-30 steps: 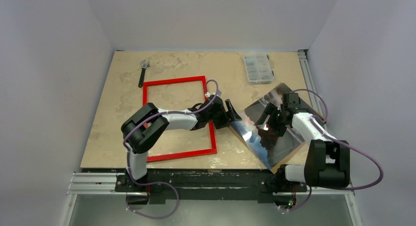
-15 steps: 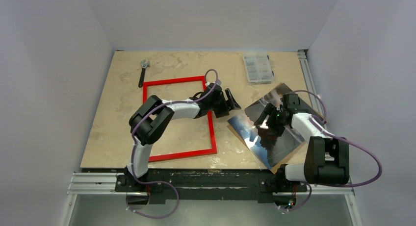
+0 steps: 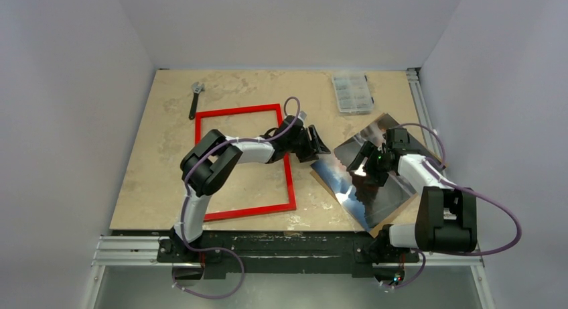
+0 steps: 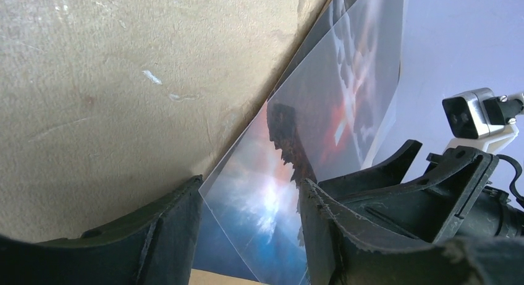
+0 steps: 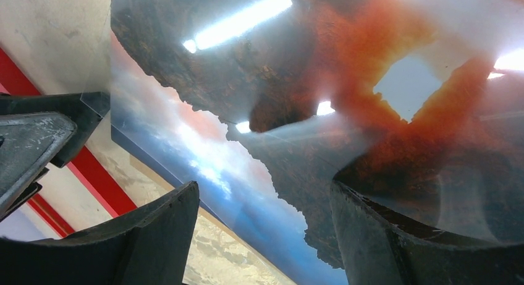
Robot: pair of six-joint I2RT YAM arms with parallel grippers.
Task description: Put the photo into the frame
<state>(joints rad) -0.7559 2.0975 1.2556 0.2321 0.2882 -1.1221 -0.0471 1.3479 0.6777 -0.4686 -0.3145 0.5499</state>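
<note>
The photo [image 3: 375, 185], a glossy print of dark rocks, orange glow and blue water, lies at the table's right side, turned at an angle. The red frame [image 3: 238, 112] lies flat left of it. My left gripper [image 3: 320, 147] reaches over the frame's right rail to the photo's left corner. In the left wrist view that corner of the photo [image 4: 259, 204] sits between the fingers [image 4: 167, 235], which stand apart and do not clamp it. My right gripper [image 3: 365, 163] hovers over the photo [image 5: 296, 99], its fingers [image 5: 395, 235] spread wide and holding nothing.
A brown backing board [image 3: 383, 223] shows under the photo's near edge. A wrench [image 3: 195, 98] lies at the back left, and a clear parts box [image 3: 352, 92] at the back right. The table's metal rail [image 3: 418, 101] runs close to the photo on the right.
My left arm has shifted its gripper only slightly near the photo's left corner, and its jaws have narrowed. The right gripper has hardly moved.
</note>
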